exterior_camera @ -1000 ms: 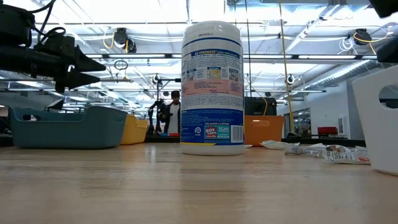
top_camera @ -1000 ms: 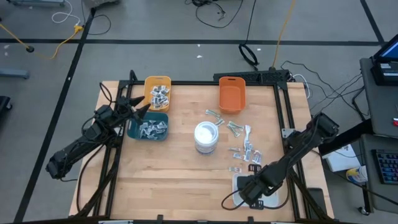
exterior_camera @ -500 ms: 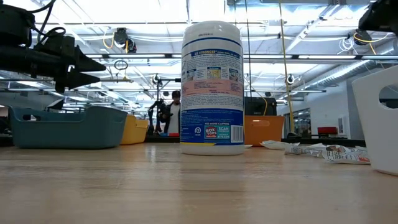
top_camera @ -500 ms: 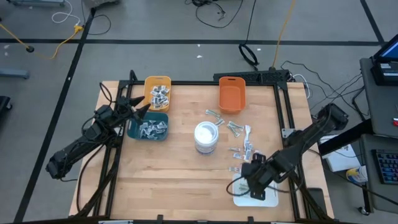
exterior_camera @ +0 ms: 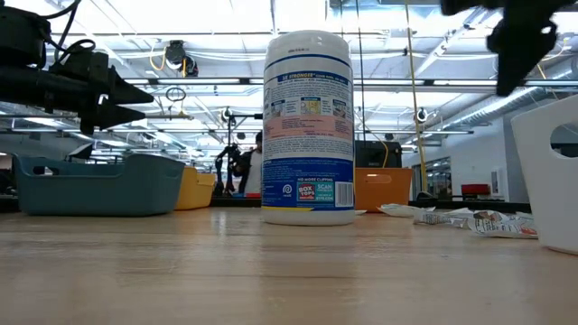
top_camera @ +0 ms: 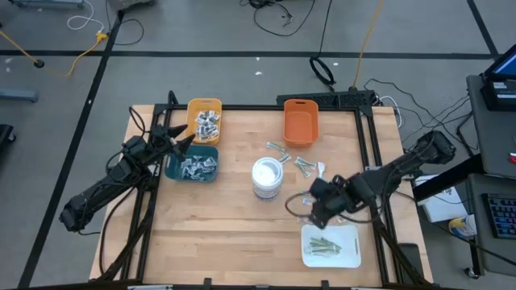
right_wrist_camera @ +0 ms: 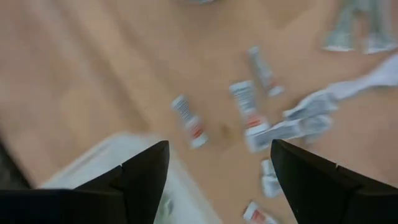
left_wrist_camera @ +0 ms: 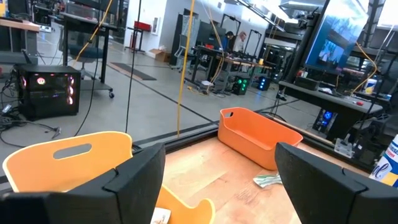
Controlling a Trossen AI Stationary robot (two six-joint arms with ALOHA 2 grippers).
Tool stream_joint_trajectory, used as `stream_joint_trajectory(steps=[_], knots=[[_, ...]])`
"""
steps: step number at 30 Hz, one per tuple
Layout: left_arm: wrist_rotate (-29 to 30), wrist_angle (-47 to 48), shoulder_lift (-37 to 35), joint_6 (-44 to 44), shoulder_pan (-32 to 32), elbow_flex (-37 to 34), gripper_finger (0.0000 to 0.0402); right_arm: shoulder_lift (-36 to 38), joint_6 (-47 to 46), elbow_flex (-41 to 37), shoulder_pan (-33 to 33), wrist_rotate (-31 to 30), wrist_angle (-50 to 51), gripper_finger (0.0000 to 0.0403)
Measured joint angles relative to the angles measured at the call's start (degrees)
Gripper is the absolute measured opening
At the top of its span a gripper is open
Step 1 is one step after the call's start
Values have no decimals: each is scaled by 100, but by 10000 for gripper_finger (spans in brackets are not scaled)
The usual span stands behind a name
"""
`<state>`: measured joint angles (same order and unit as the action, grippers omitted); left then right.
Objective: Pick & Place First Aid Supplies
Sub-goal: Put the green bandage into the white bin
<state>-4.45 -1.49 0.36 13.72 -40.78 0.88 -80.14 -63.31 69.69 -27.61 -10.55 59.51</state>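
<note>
Since a second ago, the right tool [top_camera: 310, 211] has moved away from the white tray [top_camera: 351, 256] and now hangs over the loose packets [top_camera: 321, 192] on the tabletop [top_camera: 234, 225]. Its two fingers [right_wrist_camera: 142, 180] are spread wide and hold nothing. Small white-and-red sachets [right_wrist_camera: 247, 112] lie right under and in front of this tool, spread out flat on the wood. Some silvery wrappers [right_wrist_camera: 308, 121] lie just past them. The white tray sits just behind the tool, near the front edge of the tabletop, and has thin pale-green strips [top_camera: 325, 245] in it. A white wipes tub [top_camera: 267, 177] stands upright beside the tool, toward the middle of the tabletop. More packets [top_camera: 278, 148] lie past the tub, near the orange bin [top_camera: 299, 122].

The left tool [top_camera: 187, 138] has not moved. It hangs over the spot where the yellow bin [top_camera: 203, 119] meets the teal bin [top_camera: 193, 165], and its fingers [left_wrist_camera: 134, 180] are wide apart with nothing between them. Both of those bins hold piles of small packets [top_camera: 197, 166]. In the left wrist view the orange bin sits well ahead of this tool, across bare wood.

In the low view, a person [exterior_camera: 244, 167] stands far off in the room behind the tub.
</note>
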Motion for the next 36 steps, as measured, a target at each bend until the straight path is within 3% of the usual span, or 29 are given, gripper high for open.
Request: stream_joint_trajectory(steps=[11,18,23,36], knots=[[0,0,1,0,0,-2,306,0,-1243,0,1617,-319,1263,274],[0,0,0,0,1,-2,306,0,-1648,-6,2676,-323,1320,274],[0,0,0,0,0,0,306,-6,-2050,-387,3138,-265,996,274],[0,0,1,0,-1,-1,305,-611,-2309,-1603,3539,46,-873,274]])
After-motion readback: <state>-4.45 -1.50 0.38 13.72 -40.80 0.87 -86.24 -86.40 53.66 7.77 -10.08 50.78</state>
